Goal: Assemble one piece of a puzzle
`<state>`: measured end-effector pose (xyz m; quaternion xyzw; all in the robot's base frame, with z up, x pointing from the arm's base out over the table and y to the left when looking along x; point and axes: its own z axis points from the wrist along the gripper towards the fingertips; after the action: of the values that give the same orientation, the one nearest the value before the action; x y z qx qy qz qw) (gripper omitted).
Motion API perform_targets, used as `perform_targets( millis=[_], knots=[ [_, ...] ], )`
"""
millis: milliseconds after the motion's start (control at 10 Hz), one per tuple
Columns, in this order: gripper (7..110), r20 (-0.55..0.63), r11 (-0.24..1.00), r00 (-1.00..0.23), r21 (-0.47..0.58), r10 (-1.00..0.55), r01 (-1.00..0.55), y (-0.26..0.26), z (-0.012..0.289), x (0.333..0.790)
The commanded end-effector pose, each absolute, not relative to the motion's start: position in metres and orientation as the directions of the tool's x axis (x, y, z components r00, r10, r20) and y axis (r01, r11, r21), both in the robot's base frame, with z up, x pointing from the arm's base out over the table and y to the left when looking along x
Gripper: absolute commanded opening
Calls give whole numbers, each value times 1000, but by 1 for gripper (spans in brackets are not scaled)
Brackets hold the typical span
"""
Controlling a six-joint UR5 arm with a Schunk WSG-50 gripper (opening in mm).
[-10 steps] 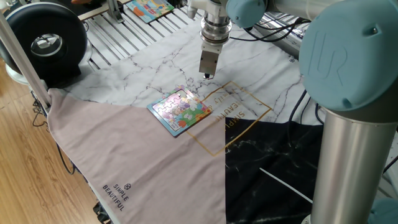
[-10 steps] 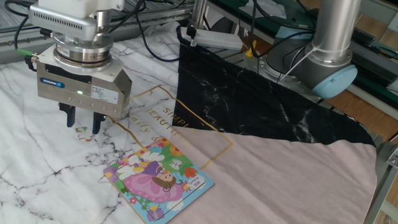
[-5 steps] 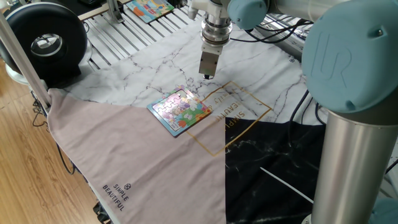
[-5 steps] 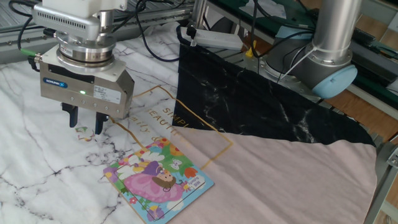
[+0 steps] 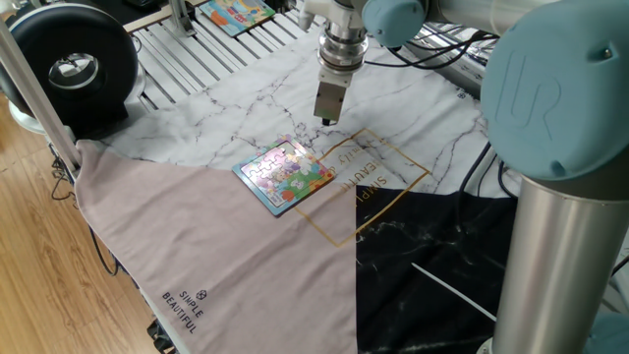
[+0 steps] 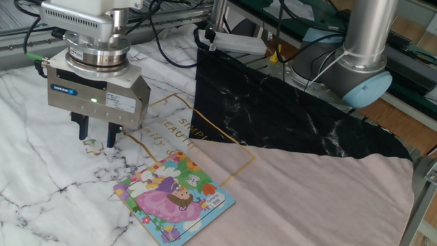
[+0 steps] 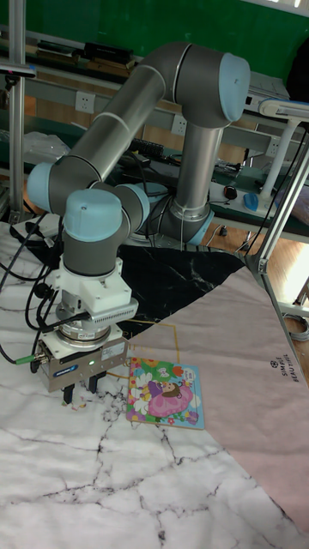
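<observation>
The puzzle (image 5: 285, 175) (image 6: 174, 197) (image 7: 166, 393) lies flat where the marble-print cloth meets the pink cloth: a small blue-rimmed board with a pink and green cartoon picture. The piece (image 6: 91, 147) (image 7: 79, 404) is a tiny pale scrap on the marble print, a short way behind the board's far corner. My gripper (image 5: 325, 120) (image 6: 96, 137) (image 7: 81, 393) hangs straight down just over the piece. It is open, its two dark fingers stand apart on either side of the piece, and nothing is between them. In the first fixed view the piece is too small to make out.
A second colourful board (image 5: 236, 12) lies on a slatted metal rack (image 5: 197, 59) at the back. A black round device (image 5: 74, 64) stands at the left. Black cloth (image 6: 287, 102) covers the side by my arm's base (image 5: 560, 246), with cables behind it.
The gripper has shifted a little toward the puzzle at the same height over the piece. Its fingers stay apart. The puzzle and the piece have not moved.
</observation>
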<state>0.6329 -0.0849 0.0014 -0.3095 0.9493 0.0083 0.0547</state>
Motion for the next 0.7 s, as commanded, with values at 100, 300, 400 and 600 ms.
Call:
perform_targets(
  millis=[100, 300, 400, 600],
  knots=[
    [44, -142, 814, -805, -13, -576, -580, -83, -3, 634],
    [44, -151, 813, -803, -11, -577, -582, -81, -4, 635],
    [44, -153, 813, -803, -11, -577, -582, -81, -4, 635],
    [44, -154, 815, -804, -17, -575, -579, -81, -5, 636]
  ],
)
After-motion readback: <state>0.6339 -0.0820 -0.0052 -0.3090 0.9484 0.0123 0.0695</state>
